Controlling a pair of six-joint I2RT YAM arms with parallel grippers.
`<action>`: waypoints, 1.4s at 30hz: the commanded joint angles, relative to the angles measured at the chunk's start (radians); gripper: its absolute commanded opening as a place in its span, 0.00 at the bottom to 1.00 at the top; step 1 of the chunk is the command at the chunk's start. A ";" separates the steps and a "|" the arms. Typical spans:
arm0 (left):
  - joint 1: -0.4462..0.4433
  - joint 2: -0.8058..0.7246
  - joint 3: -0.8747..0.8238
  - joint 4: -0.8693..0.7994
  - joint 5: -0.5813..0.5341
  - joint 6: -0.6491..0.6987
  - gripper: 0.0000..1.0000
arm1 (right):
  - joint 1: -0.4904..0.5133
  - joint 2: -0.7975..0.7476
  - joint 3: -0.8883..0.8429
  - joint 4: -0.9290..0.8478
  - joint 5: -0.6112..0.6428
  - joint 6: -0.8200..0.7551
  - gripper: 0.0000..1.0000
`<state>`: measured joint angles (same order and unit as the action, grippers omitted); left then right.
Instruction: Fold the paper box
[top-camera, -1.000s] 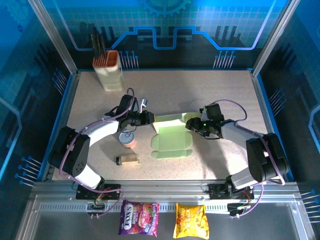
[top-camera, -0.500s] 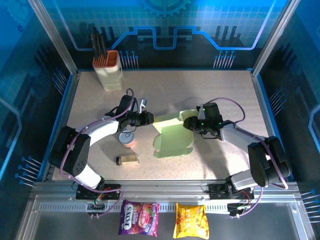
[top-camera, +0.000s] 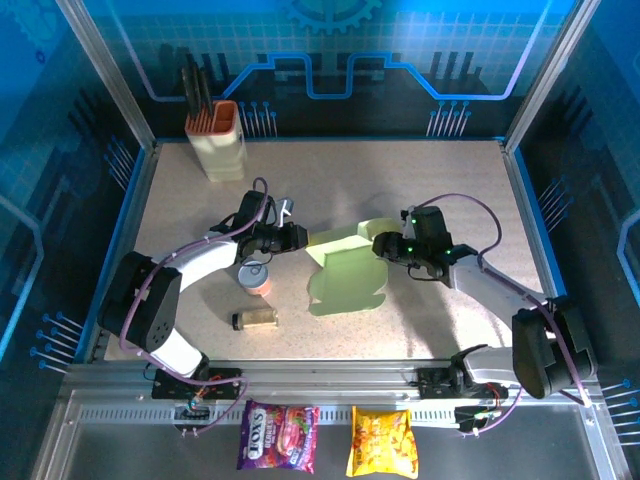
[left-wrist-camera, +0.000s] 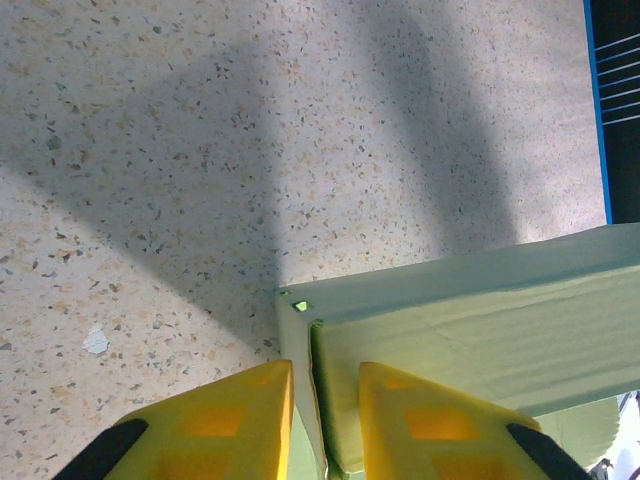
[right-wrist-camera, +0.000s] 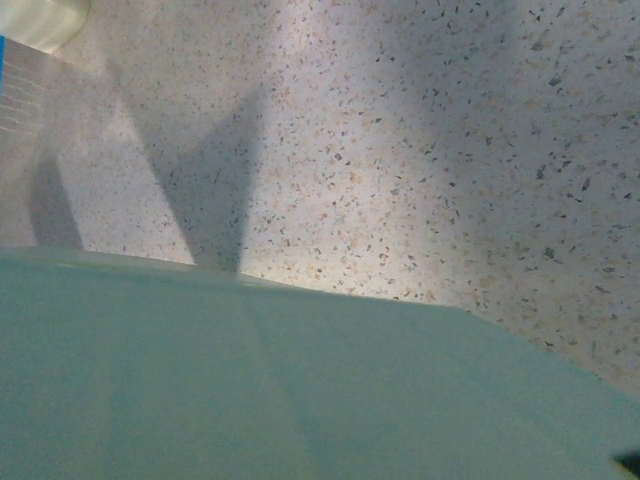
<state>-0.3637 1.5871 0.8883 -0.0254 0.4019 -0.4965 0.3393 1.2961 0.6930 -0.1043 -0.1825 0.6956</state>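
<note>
Well, the paper box sits on the speckled, stone-look surface right between the two sets of fingers. It is a pale green piece of thin matte card, creased and partly raised. The strip on its far side is folded along a crease. The broad panel on the side nearer the arm bases has small tabs at its edges.

The left fingers are part open around the box's left end. In the left wrist view, the two blocky yellow pads stand either side of a thin upright card edge, with a clear gap between them. The card wall runs away from them, smooth and faintly fibrous.

The right fingers are dark and sit at the box's right edge, against the card. They are about half open, but I cannot tell whether they have hold of anything. In the right wrist view, a plain green sheet lies across the lower half, with the grainy surface beyond it.

Just on the arm-base side of the left fingers stands a small round can with a silvery top and an orange-pink body. A stubby brownish bottle lies on its side a little nearer than the can. Well beyond the left fingers, by the far corner, stands a cream knife holder with an orange rim and dark handles poking out.
</note>
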 joint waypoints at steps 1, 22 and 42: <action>0.001 0.008 0.012 -0.042 0.031 0.001 0.26 | -0.002 -0.023 -0.014 -0.002 -0.001 -0.010 0.43; -0.038 0.033 0.056 -0.048 0.070 -0.004 0.30 | 0.000 0.118 -0.068 0.190 -0.081 0.047 0.24; -0.066 0.069 0.092 -0.079 0.067 -0.002 0.31 | 0.013 0.257 -0.144 0.482 -0.166 0.119 0.26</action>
<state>-0.4168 1.6356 0.9577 -0.0666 0.4541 -0.4969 0.3397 1.5417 0.5606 0.3084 -0.3115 0.7998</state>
